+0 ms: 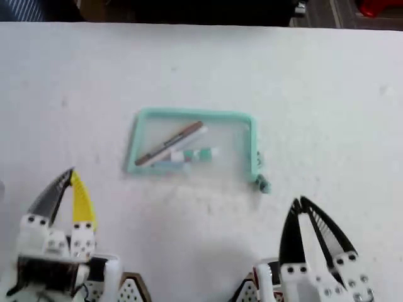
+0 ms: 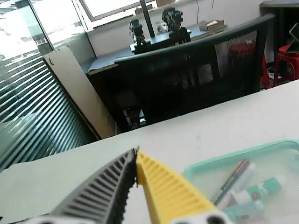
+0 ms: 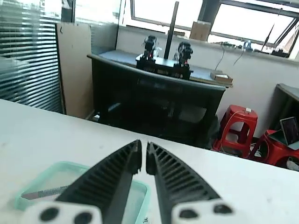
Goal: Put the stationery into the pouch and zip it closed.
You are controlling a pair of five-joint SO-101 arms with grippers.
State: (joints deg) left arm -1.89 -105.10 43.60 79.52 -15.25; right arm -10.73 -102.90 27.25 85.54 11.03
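We found the pouch (image 1: 192, 114) at the middle of the desk (image 1: 327, 94), long axis crosswise, pens (image 1: 176, 148) inside, its zip pull (image 1: 262, 183) at the corner nearest the right end effector (image 1: 300, 202). That one and the left end effector (image 1: 71, 173) had their fingers together, empty, short of the pouch.

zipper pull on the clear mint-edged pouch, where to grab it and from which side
Pinch the small teal zipper pull, which sticks out past the corner of the clear, mint-edged pouch nearest the black right gripper. Probably come from above on that side: it lies clear of the rim.
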